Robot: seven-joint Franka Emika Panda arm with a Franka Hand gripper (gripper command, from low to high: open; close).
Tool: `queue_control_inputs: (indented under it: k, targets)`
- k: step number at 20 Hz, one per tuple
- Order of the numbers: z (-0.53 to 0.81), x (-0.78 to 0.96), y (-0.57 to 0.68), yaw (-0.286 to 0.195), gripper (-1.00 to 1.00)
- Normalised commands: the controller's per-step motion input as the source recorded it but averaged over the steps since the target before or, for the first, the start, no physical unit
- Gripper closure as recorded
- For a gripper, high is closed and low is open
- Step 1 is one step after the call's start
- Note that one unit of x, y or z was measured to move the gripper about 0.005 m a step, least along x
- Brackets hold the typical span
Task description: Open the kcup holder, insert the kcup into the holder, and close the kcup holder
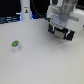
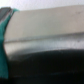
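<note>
The kcup (image 1: 15,45), a small white pod with a green top, stands alone on the white table at the exterior view's left. My gripper (image 1: 63,30) is at the upper right, above the table, far from the kcup. The kcup holder's drawer fronts and handles do not show. The wrist view is filled by a blurred grey surface (image 2: 45,30) above a dark band (image 2: 50,67), very close to the camera. My fingers show as dark shapes below the white hand in the exterior view.
A tall white cylindrical post (image 1: 25,10) stands at the back, left of the arm. Dark clutter runs along the table's far edge (image 1: 7,20). A teal patch (image 2: 4,30) shows at the edge of the wrist view.
</note>
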Motion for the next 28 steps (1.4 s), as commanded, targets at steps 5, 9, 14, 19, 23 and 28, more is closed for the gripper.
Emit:
queue_control_inputs:
  k: [5,9,14,19,23,28]
  targets:
    - [0.01,0.26,-0.48,0.006,1.00]
    - [0.08,0.40,-0.90,0.056,1.00]
    - [0.17,0.74,-0.28,-0.070,1.00]
    - [0.23,0.92,-0.32,-0.092,1.00]
    - [0.23,0.91,-0.32,-0.089,1.00]
    - [0.14,0.58,-0.35,-0.053,1.00]
